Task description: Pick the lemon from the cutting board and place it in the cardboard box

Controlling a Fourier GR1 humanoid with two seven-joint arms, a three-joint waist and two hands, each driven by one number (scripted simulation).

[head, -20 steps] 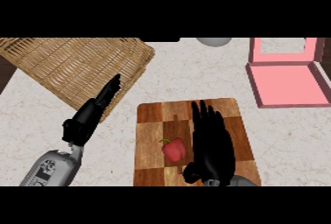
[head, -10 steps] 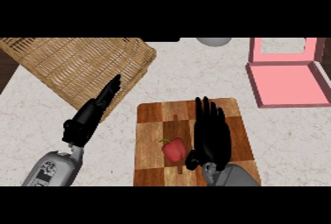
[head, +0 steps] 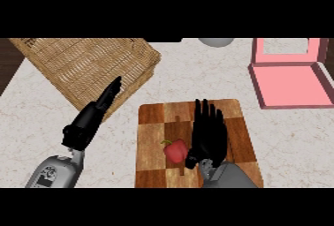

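Observation:
A small red fruit with a green stem lies on the checkered wooden cutting board; it looks red, not lemon yellow. My right hand is over the board just right of the fruit. Its fingers are straight and point away from me, and its thumb is close beside the fruit. Nothing is held. The pink open box lies at the far right with its lid standing up. My left hand is held open above the counter left of the board, fingers pointing toward the basket.
A large wicker basket fills the far left of the counter, close to the left hand's fingertips. A grey round object sits at the far edge between basket and box. Bare marble counter separates the board from the box.
My right hand has slid a little farther away from me along the board, next to the red fruit. The left hand and the fruit have stayed in place.

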